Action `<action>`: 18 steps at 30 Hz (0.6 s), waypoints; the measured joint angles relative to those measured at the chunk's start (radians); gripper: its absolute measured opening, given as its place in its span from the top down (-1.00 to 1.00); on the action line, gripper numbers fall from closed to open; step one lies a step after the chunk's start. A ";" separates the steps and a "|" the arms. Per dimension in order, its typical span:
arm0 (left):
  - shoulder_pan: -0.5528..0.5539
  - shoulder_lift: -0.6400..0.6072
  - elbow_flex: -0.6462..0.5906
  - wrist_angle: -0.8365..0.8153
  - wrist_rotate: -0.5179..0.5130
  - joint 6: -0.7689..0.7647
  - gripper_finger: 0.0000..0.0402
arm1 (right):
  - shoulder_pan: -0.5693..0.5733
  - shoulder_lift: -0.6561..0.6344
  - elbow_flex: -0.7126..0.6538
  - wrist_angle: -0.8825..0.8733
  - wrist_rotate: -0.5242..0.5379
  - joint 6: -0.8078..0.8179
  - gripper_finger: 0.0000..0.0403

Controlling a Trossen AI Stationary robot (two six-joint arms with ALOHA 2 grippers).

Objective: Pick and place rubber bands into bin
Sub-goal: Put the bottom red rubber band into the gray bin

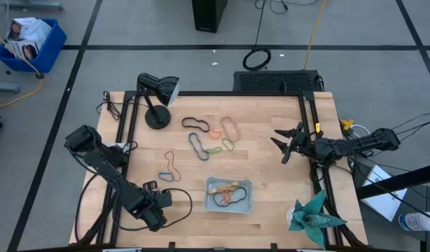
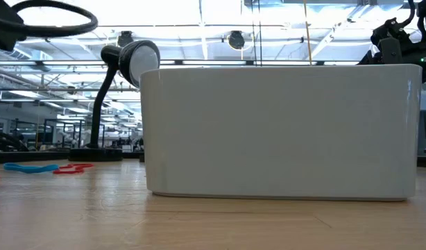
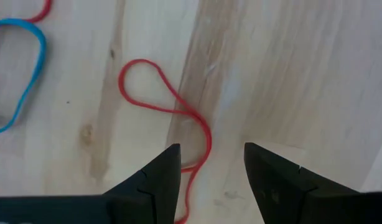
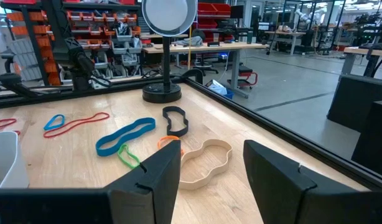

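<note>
High view: the wooden worktop [image 1: 271, 175] is seen from above, with the pale bin [image 1: 230, 194] set near its front edge, roughly in the middle. Several rubber bands are already lying inside the bin, orange and dark ones among them. More rubber bands [image 1: 209, 137] are scattered on the bare wood behind the bin: a black loop, a dark blue one, a green one, an orange one and a tan one, lying close together. Well to the left of these, a red band [image 1: 169, 160] and a light blue band [image 1: 165, 176] are found near each other.

The left hand [image 1: 157, 203] is held low over the front left part of the worktop, just beside the blue and red bands and to the left of the bin. In the left wrist view its fingers [image 3: 160, 180] are seen spread apart with nothing between them, poised over a red loop [image 3: 172, 118] on the wood.

The right hand [image 1: 285, 143] is held out over the right side of the worktop, well apart from the bands, its fingers [image 4: 150, 180] parted and empty.

A black desk lamp [image 1: 157, 98] is placed at the back left, and a teal paper figure [image 1: 311, 215] at the front right corner
</note>
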State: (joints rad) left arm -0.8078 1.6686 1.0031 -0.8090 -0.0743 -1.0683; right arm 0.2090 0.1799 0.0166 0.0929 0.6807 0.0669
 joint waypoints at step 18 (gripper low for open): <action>0.038 0.034 0.000 -0.001 0.002 0.010 0.08 | 0.000 0.000 0.000 0.000 0.000 0.000 0.16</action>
State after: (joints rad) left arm -0.7701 1.7023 1.0031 -0.8097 -0.0723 -1.0583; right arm 0.2092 0.1802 0.0166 0.0929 0.6804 0.0673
